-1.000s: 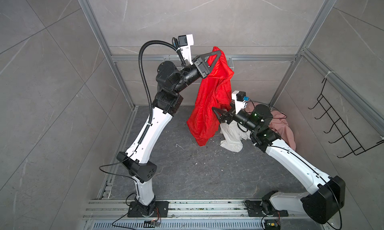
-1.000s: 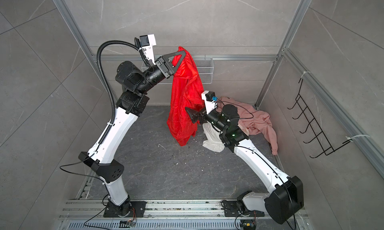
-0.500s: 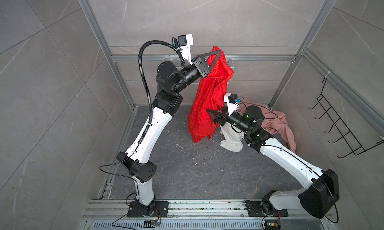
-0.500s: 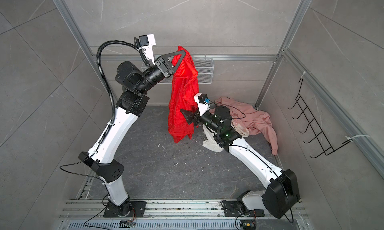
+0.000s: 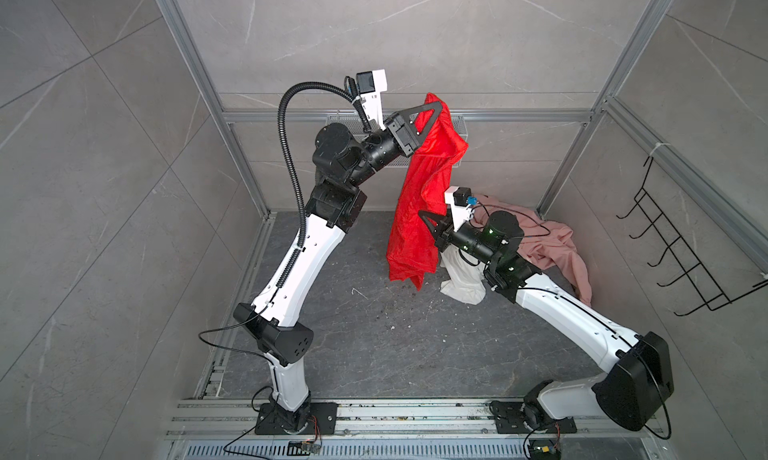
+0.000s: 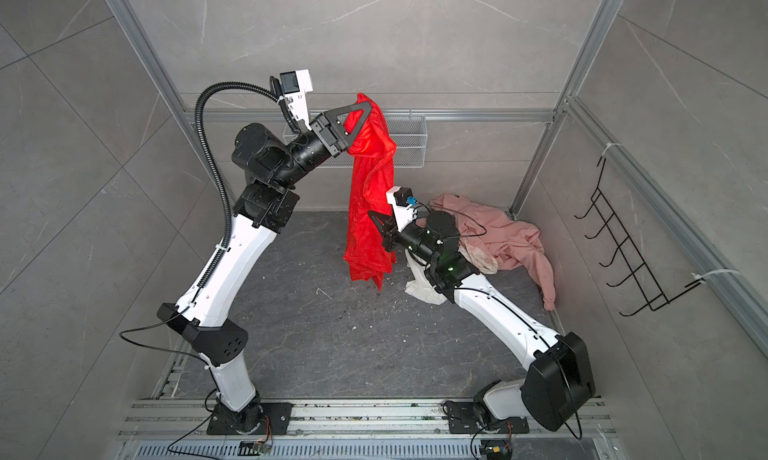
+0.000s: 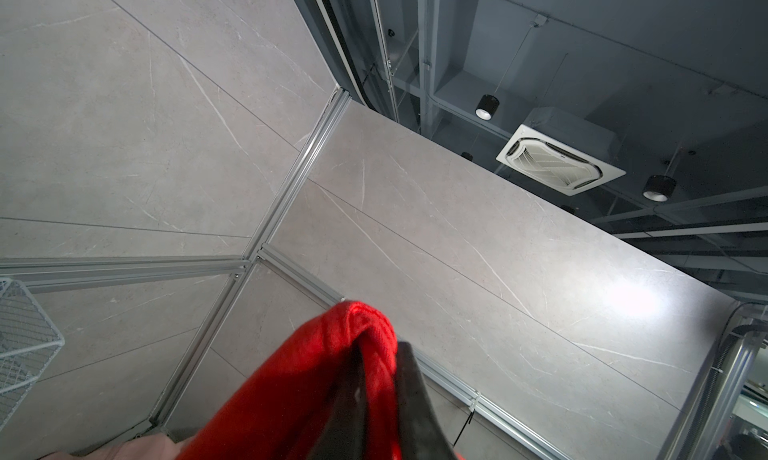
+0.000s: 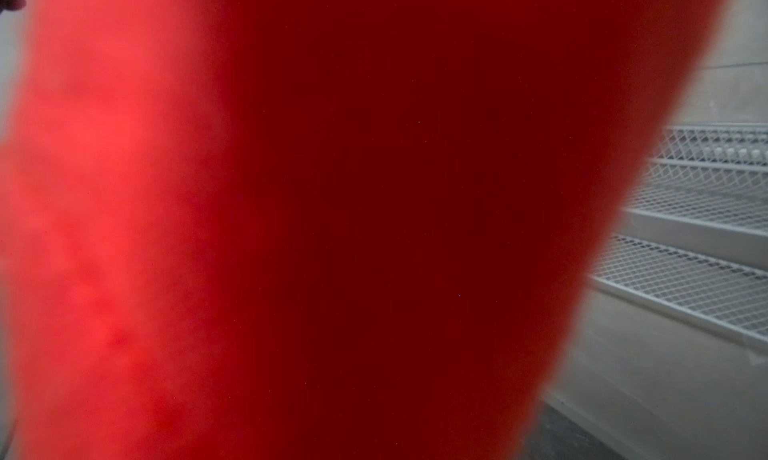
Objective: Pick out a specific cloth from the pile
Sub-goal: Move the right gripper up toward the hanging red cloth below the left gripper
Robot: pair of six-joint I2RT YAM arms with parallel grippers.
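In both top views the table [image 5: 374, 333] is seen, and toward its far right corner the pile [image 5: 540, 246] is found, with a pink garment [image 5: 561, 254] spread widest and a white garment [image 5: 461, 285] bunched at the near edge, partly hidden under the right arm. The cloth [image 5: 419, 196] is held up out of the pile. It is hung full length from the left tool [image 5: 433, 101], just beside the white garment, with its lower end near the table; whether it touches there cannot be told. The cloth is judged to be light, thin and limp, with a slight sheen, so it is expected to slide through a loose grip and to swing when carried. Nothing about it looks fragile. The left tool is pressed together on a bunched fold at the cloth's top, as is shown plainly in the left wrist view. The right tool [image 5: 423, 217] is pressed together at the cloth's mid-length edge. Whether a fold is caught there cannot be told, since the right wrist view is filled by blurred red. A gathered, doubled fold is judged the safest hold, as a single layer may slip.
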